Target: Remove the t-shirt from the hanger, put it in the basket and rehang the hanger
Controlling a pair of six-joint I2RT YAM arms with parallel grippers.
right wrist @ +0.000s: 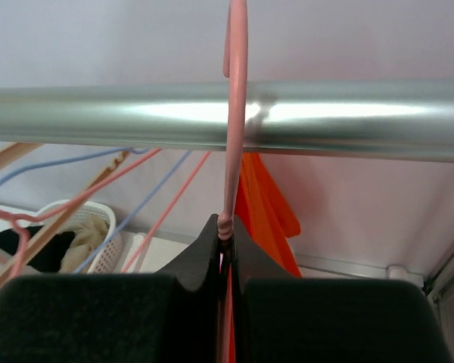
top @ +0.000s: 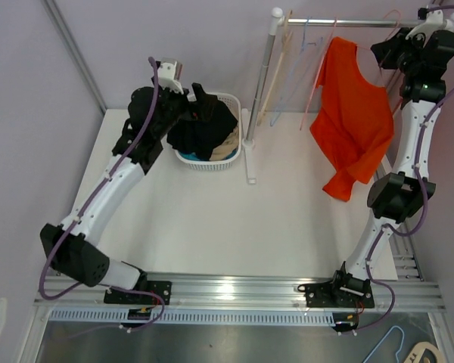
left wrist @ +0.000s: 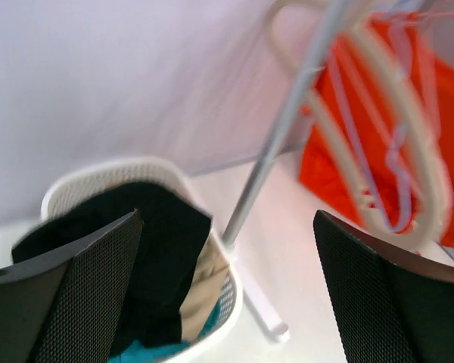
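T-shirt (top: 356, 121): orange, draped on a pink hanger (right wrist: 233, 151) that hooks over the rail (right wrist: 348, 121) at the far right of the table (top: 212, 219); it sits lopsided, one corner drooping low.
Right gripper (right wrist: 225, 227): pinched shut on the hanger's thin neck, just under the hook.
Left gripper (left wrist: 227, 257): jaws wide apart, holding nothing, above the basket (left wrist: 83, 178) of dark clothes (top: 204, 128), well apart from the shirt.
Risk, hook: a sideways pull before the hook is lifted clear would probably jam it on the rail and drag the stand.
Risk, grip: the neck is slim and smooth, so the uneven cloth could likely twist it between the fingers.
Risk, neighbours: the other hangers (top: 303, 45) hang near on the same rail; a swing leftward might tangle with them.
Risk, cloth: with one arm on it, the shirt may slide off and fall in a heap.
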